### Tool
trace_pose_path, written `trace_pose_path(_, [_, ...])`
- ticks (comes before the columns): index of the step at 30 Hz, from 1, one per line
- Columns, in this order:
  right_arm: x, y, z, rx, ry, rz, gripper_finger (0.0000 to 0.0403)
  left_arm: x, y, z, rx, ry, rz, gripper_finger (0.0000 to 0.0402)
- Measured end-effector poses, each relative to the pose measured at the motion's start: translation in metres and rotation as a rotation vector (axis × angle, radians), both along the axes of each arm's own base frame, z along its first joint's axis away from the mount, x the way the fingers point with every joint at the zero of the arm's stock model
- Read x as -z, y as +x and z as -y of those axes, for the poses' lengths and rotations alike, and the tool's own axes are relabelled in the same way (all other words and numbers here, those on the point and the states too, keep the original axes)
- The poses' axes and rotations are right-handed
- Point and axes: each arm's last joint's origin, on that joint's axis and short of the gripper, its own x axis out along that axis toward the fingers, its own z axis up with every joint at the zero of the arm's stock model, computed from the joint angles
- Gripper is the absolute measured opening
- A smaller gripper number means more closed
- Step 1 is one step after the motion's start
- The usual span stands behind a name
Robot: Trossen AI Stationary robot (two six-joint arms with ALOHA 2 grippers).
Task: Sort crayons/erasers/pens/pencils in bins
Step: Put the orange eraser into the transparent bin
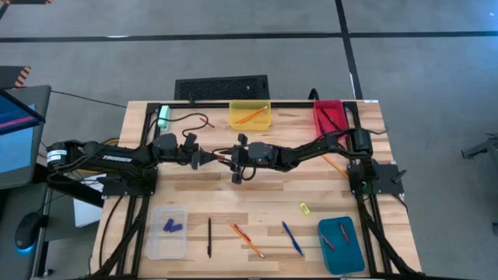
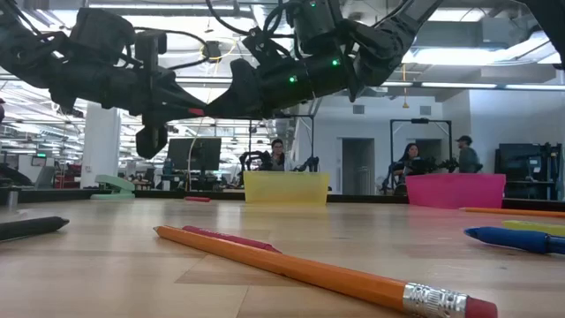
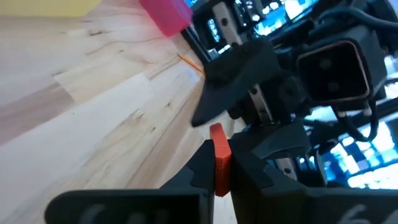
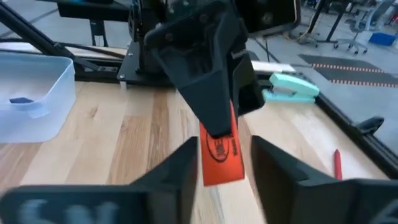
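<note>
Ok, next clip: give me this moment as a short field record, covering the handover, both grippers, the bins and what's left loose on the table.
event: handover of a red-orange eraser above mid-table
left gripper: shut on the eraser
right gripper: open, fingers either side of the eraser
yellow bin: two pencils inside
red bin: dark sticks inside, kind unclear
clear bin: blue erasers inside
teal bin: thin sticks inside
loose at the table's near edge: black pen, orange pencil, blue pen, yellow eraser
</note>
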Motion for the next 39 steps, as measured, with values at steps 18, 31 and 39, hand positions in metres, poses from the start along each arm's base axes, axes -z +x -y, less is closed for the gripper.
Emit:
trace_pose_path(18, [-0.023,-0.052,-0.002,0.077,-0.081,-0.416,0.0151,-0.048,0.024,0.007,0.354,0.314,-0.486,0.0015])
trace_pose_path(31, [0.019,-0.107,-0.008,0.108,-0.008,-0.34,0.0019,-0.109,-0.005,0.085,0.743,0.084,-0.912,0.0015])
trace_pose_path(39, [0.023,-0.127,-0.004,0.127,-0.008,-0.262,0.0004,-0.086,-0.023,0.147,0.754,-0.082,-1.063,0.0015])
